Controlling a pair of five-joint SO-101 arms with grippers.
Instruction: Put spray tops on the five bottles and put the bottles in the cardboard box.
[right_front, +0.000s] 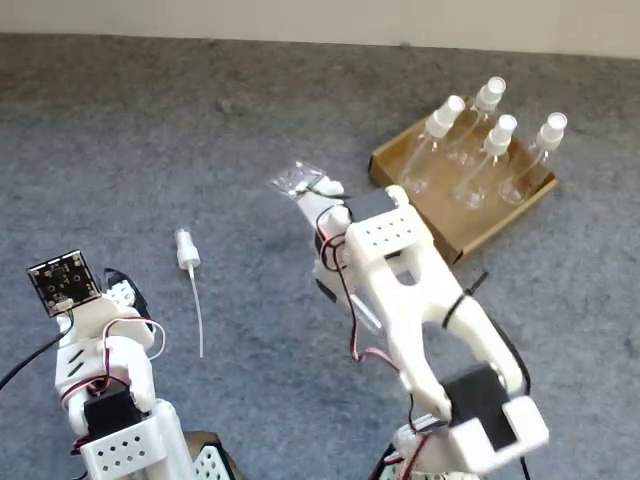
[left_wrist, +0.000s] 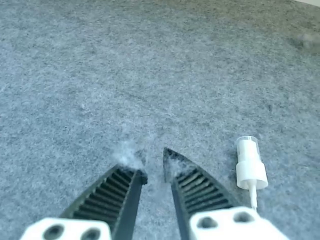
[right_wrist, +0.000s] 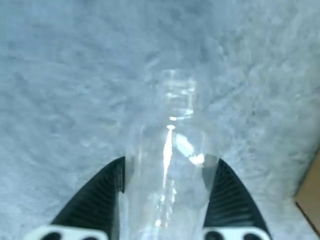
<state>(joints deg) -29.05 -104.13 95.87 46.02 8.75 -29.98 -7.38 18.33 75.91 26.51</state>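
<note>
The bottle (right_wrist: 170, 165) looks glossy clear plastic, the box (right_front: 452, 226) matt cardboard.

left gripper (left_wrist: 154, 166) fingers slightly apart | spray top (left_wrist: 250, 167) just beside | grey carpet (left_wrist: 150, 60)

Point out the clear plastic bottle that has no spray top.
The clear plastic bottle clamped in the right hand: its threaded neck is bare, while the four in the brown cardboard box wear white spray tops.

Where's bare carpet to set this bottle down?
Free: grey carpet between the loose white spray top and the clear plastic bottle in the right gripper, and the stretch beyond both. Crowded: the brown cardboard box, holding four capped bottles.
</note>
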